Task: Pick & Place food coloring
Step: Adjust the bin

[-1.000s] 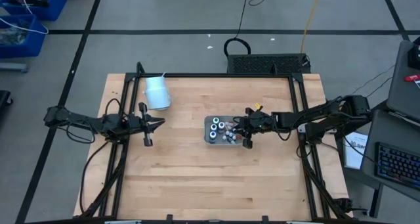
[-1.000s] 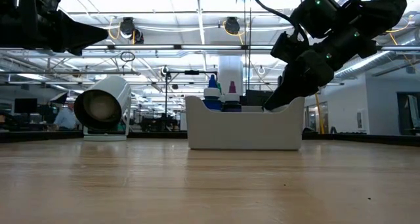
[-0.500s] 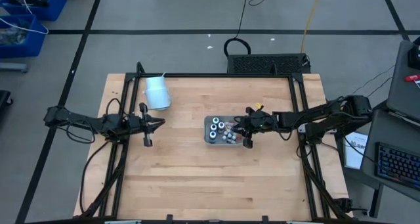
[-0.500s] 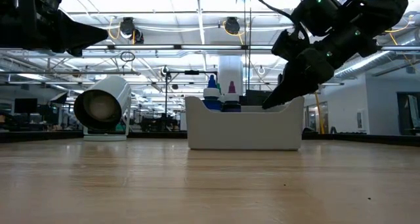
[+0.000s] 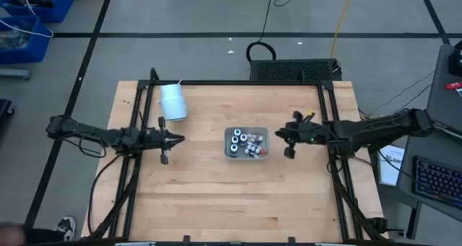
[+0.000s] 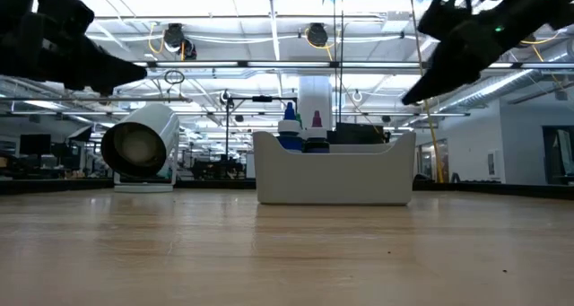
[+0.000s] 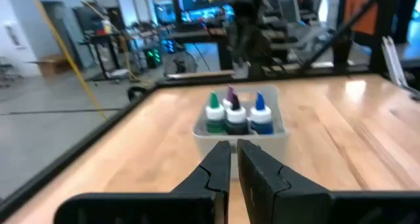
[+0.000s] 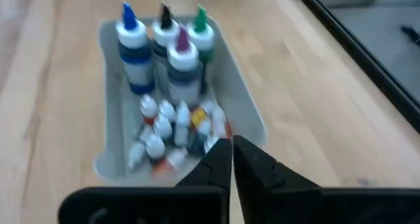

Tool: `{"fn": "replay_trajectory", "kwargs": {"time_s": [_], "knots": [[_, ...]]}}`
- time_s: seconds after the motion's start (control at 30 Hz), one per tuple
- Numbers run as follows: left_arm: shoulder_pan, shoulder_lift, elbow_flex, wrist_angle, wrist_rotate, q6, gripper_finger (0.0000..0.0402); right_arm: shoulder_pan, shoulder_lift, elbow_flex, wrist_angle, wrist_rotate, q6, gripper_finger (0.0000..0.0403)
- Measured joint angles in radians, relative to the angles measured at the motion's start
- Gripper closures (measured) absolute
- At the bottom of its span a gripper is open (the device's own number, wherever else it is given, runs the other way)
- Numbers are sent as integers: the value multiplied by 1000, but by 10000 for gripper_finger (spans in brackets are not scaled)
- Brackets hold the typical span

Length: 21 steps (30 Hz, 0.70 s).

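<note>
Right gripper (image 5: 283, 136): your fingers (image 8: 252, 168) are pressed together with nothing between them. It hangs above the table, just off the tray's right end, touching nothing.
Left gripper (image 5: 175, 139): its fingers (image 7: 216, 166) sit almost closed with a thin slit between, nothing held. It waits over the table's left side, well apart from the tray.
Table (image 5: 209, 195): you have bare wood along the whole near half and between the left gripper and the tray. Black frame rails run down both side edges.
Cup (image 5: 172, 102): a pale cylinder lying on its side near the far left corner, well clear of both grippers.
Tray (image 5: 229, 151): opaque, rectangular, at mid-table, lying directly between the two grippers.
Food coloring (image 8: 168, 53): four tall bottles with white caps stand together at the tray end farther from your right gripper. The small bottles (image 8: 168, 132) lie jumbled at the nearer end; a few look red-tinted, though you cannot count them for certain.
</note>
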Motion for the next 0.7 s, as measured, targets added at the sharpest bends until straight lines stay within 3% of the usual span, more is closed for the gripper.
{"fn": "replay_trajectory", "kwargs": {"time_s": [0.23, 0.43, 0.7], "knots": [[0, 207, 0, 132, 51, -27, 395, 107, -64, -11, -223, 118, 202, 401], [0, 474, 28, 251, 51, -118, 398, 150, 0, -109, -139, 117, 298, 402], [-36, 927, 148, 375, 8, -292, 399, 152, 89, -257, 166, 114, 299, 402]]}}
